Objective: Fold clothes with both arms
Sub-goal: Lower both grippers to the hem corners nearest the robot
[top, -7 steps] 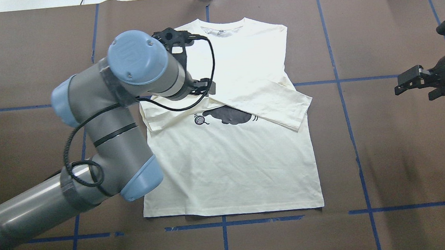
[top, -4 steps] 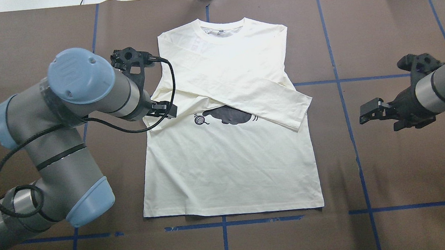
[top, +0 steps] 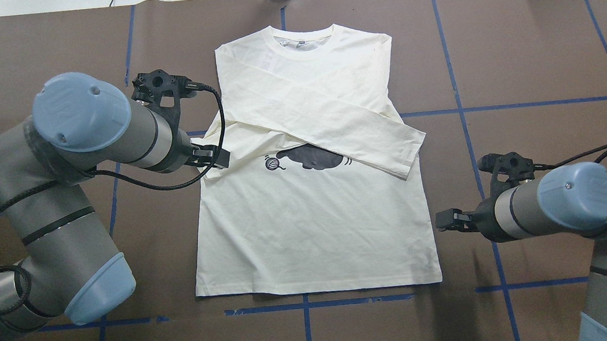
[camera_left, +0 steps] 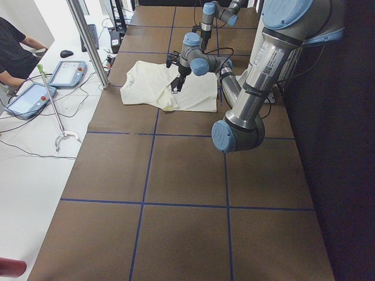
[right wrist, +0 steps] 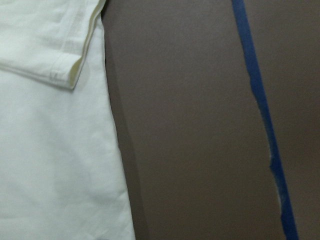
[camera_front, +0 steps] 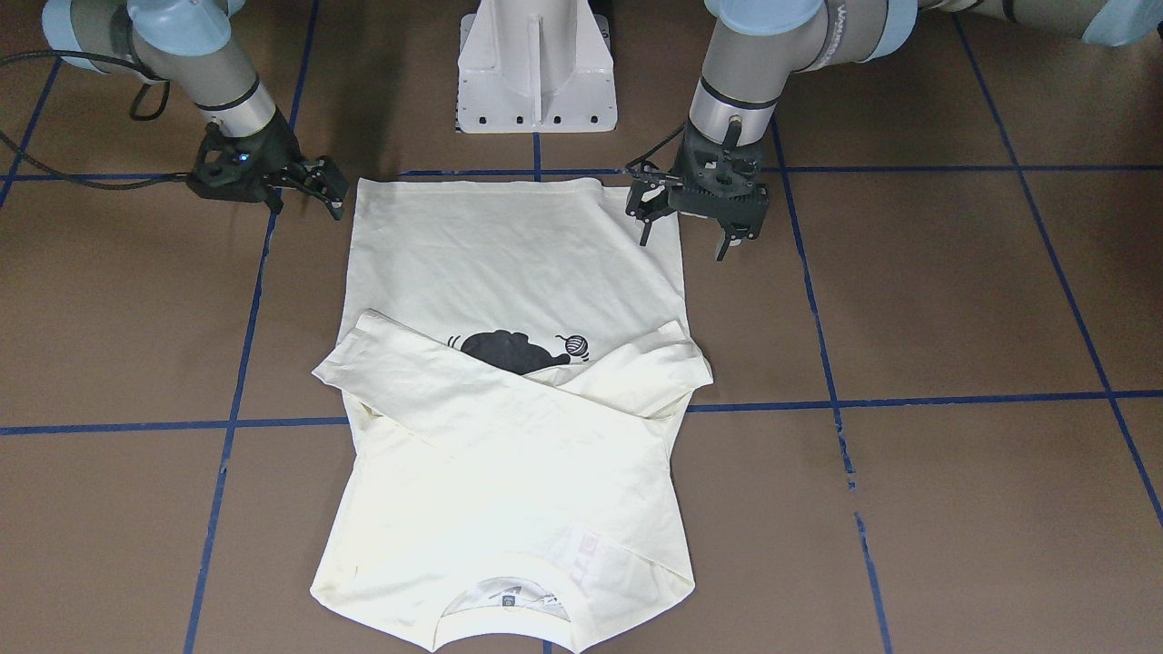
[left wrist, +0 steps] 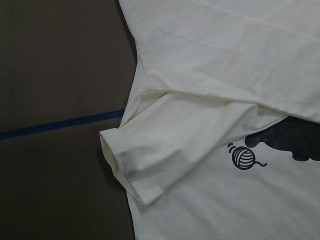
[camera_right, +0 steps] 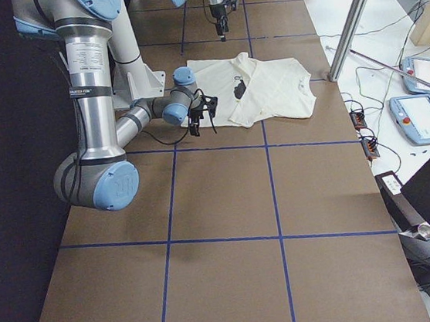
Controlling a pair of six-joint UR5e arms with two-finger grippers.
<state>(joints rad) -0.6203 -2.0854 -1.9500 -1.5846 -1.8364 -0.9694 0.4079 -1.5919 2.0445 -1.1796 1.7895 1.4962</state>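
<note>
The brown desk (top: 518, 53) is the largest thing, ruled into squares by blue tape (top: 523, 104), with wide bare room on both sides of the garment but only a narrow strip beyond its collar.

The left arm (top: 86, 134) reaches in from the robot's left. Its jaws stand spread and hang above the shirt's edge on that side, pinching nothing. The right arm (top: 559, 208) comes in low from the other side. Its jaws are also spread and empty, over bare desk just beside the garment's right edge, near the hem.

The cream-white shirt (top: 314, 235) lies flat in the middle of the desk with the print up, the hem toward the robot and the collar away from it. The hem runs along a tape line. The white pedestal base (camera_front: 536, 73) stands just behind the hem.

Both sleeves are folded across the chest and cross each other. The upper sleeve (top: 366, 132) slants toward the robot's right, and its cuff juts past the side edge. The lower one ends in a cuff (left wrist: 132, 170) that pokes out at the opposite edge.

Below the crossing, part of a black cat print (top: 313, 157) shows, with a small ball of yarn (left wrist: 243, 158) beside it.

Inside the collar sits a neck label (top: 300, 42), its writing too small to read.
</note>
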